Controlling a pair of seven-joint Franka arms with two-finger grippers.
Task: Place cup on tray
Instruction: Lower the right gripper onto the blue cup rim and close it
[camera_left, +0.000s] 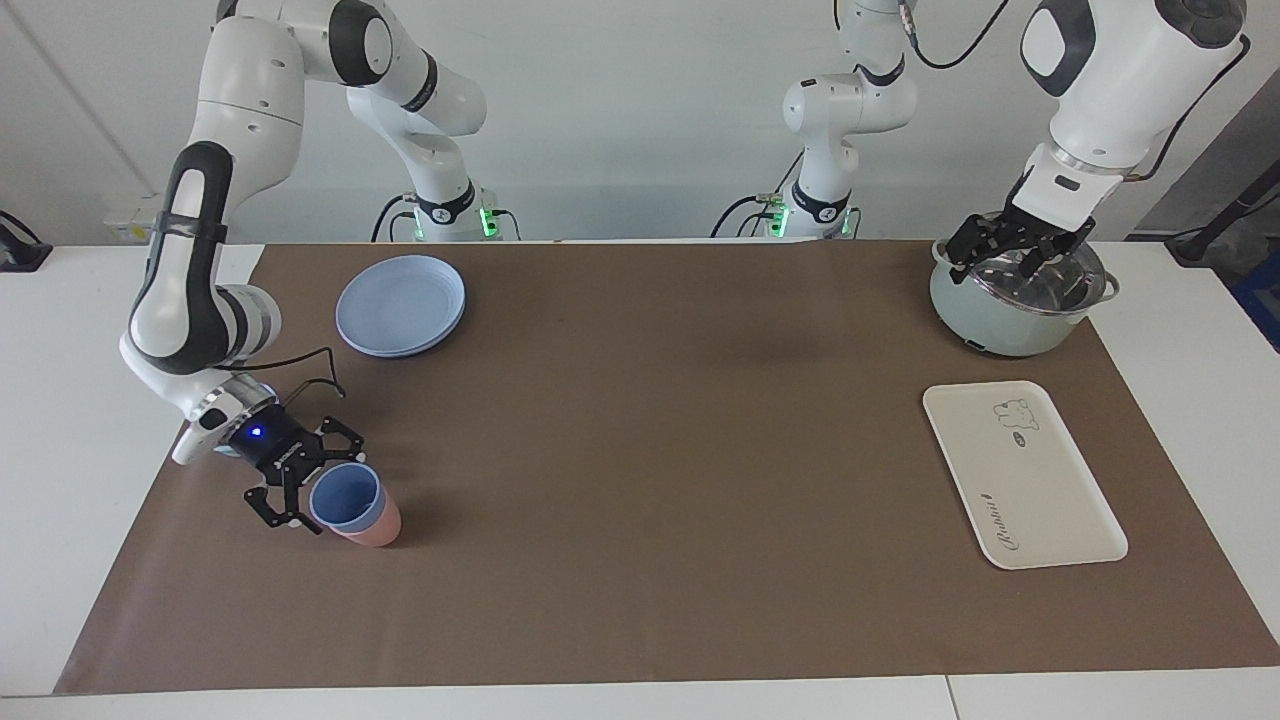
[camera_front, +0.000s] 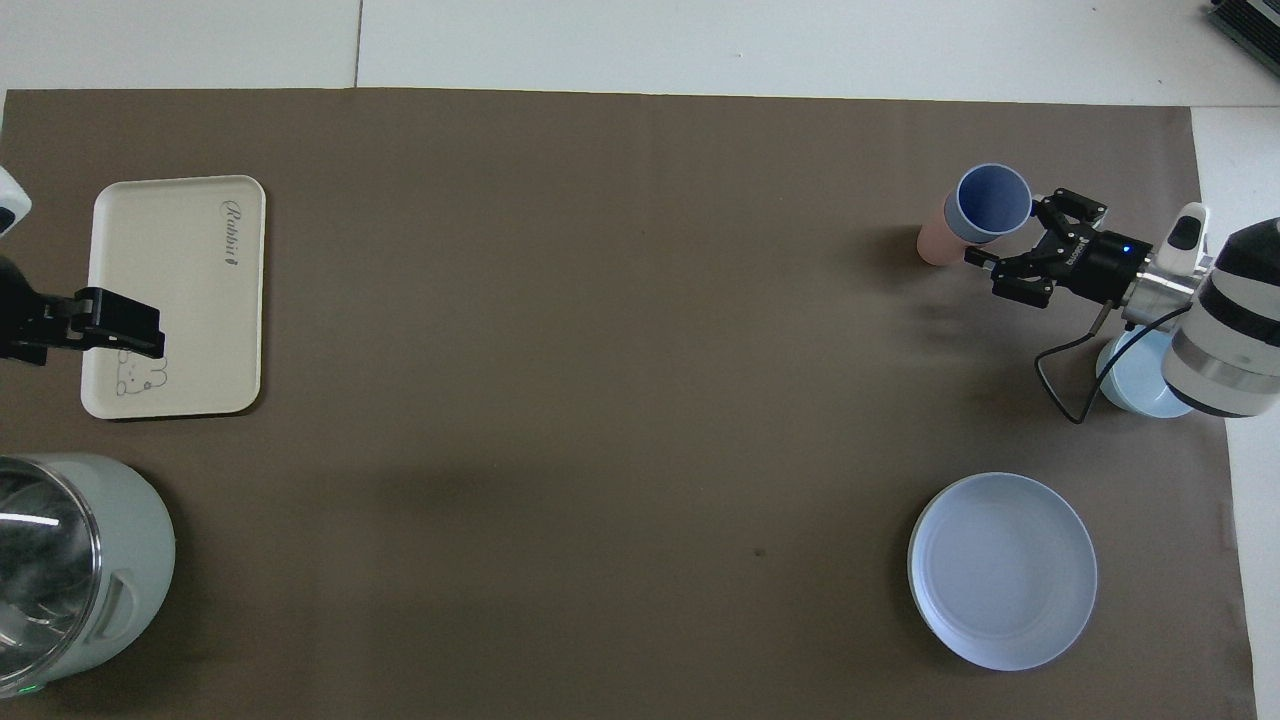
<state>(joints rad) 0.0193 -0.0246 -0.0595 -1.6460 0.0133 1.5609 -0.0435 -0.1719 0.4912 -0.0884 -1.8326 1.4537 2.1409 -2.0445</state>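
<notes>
The periwinkle-blue cup (camera_left: 347, 497) (camera_front: 991, 202) stands nested inside a pink cup (camera_left: 372, 531) (camera_front: 936, 245) at the right arm's end of the brown mat. My right gripper (camera_left: 322, 487) (camera_front: 1010, 231) is low beside it, open, with its fingers reaching around the cup's side that faces the mat's edge. I cannot tell whether they touch it. The cream tray (camera_left: 1020, 480) (camera_front: 175, 280) lies flat at the left arm's end with nothing on it. My left gripper (camera_left: 1015, 253) (camera_front: 105, 328) hangs open over the tray, holding nothing.
A pale green pot (camera_left: 1005, 320) (camera_front: 130, 560) with a shiny inside stands nearer to the robots than the tray. A round blue plate (camera_left: 400, 305) (camera_front: 1002, 570) lies near the right arm's base. A light-blue bowl (camera_front: 1140, 385) sits under the right wrist.
</notes>
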